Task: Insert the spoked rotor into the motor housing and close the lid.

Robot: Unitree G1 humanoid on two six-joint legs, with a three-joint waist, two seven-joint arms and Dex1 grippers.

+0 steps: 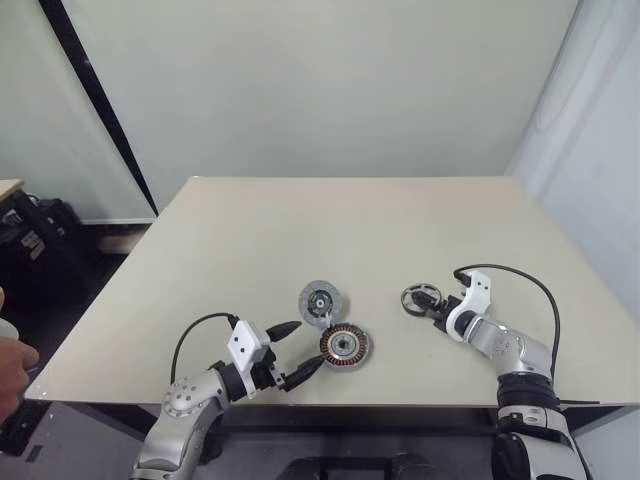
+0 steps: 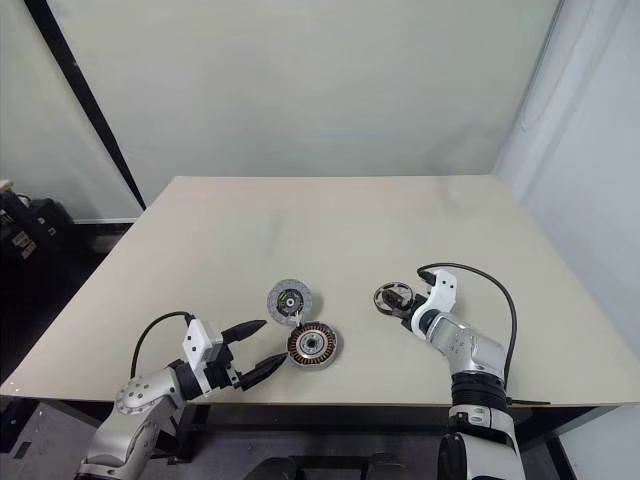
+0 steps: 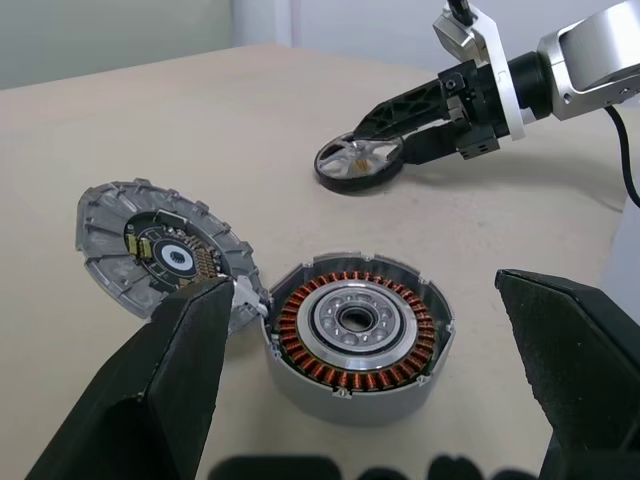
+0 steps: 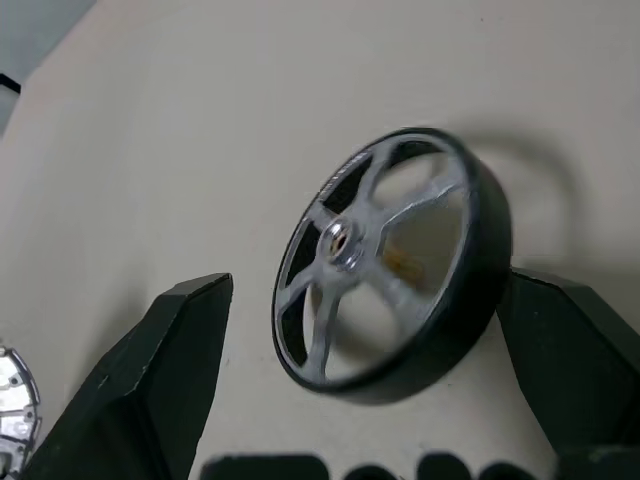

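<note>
Head views: one table (image 1: pixel 300 220), three motor parts on it, two claws. Right claw (image 1: pixel 437 313) at the rotor (image 1: pixel 421 297), its tip just beside the rim; jaws stand apart, one finger on either side of the wheel, contact cannot be told from here. Rotor: small silver wheel, open spokes, dark rim, tilted. Left claw (image 1: pixel 292 351) spread wide, holding nothing; housing (image 1: pixel 344 346) just past its fingertips, lid (image 1: pixel 319 300) a little beyond the housing and touching it. A person's hand (image 1: pixel 12 370) shows at the table's near left corner, well apart from the parts.

Left wrist view: housing (image 3: pixel 358 335) sits between the left claw's two black fingers (image 3: pixel 150 390), neither touching it. It is a grey round shell, open on top; inside, one ring of copper windings around a silver bearing centre. No rotor in it. Lid (image 3: pixel 165 250) lies tilted, propped against the housing's side, inner face up: dark board, small central hub, ribbed grey edge. Farther off, the right claw (image 3: pixel 400 125) with a finger on each side of the rotor (image 3: pixel 358 160).

Right wrist view: rotor (image 4: pixel 385 265) fills the gap between the spread fingers (image 4: pixel 150 380); six silver spokes, small central hub, table visible between spokes, thick black rim. The rim looks to touch one finger; the other finger stands clear.

Count: one rotor, one housing, one lid.
</note>
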